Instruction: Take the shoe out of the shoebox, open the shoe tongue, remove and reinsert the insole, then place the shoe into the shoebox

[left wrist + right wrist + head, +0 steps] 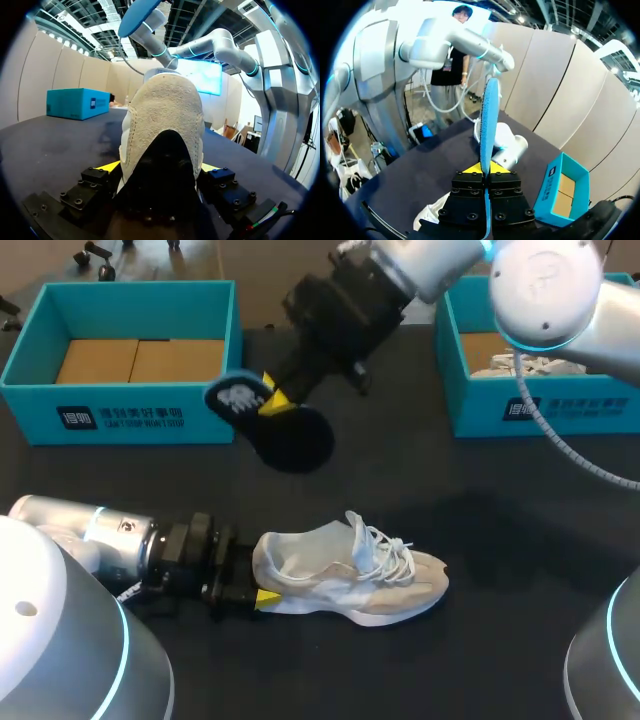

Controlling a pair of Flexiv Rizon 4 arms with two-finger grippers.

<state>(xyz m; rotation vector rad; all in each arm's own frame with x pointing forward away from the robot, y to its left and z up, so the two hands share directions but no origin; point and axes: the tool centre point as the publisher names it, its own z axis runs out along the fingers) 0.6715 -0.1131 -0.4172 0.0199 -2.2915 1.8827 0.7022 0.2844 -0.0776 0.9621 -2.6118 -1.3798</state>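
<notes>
While the shoe (350,575) lies on the table (500,500), left gripper (260,572) clamped on its heel; right gripper (272,393) pinching the blue insole (235,395), raised beyond the shoe

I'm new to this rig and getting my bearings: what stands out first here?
The right hand holds a blue insole up over the table, near the empty teal shoebox. In front, the left hand grips the heel of a beige shoe on the table.

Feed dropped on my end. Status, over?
Left gripper shut on shoe heel, on table. Right gripper shut on insole, aloft. Nothing between them.
</notes>
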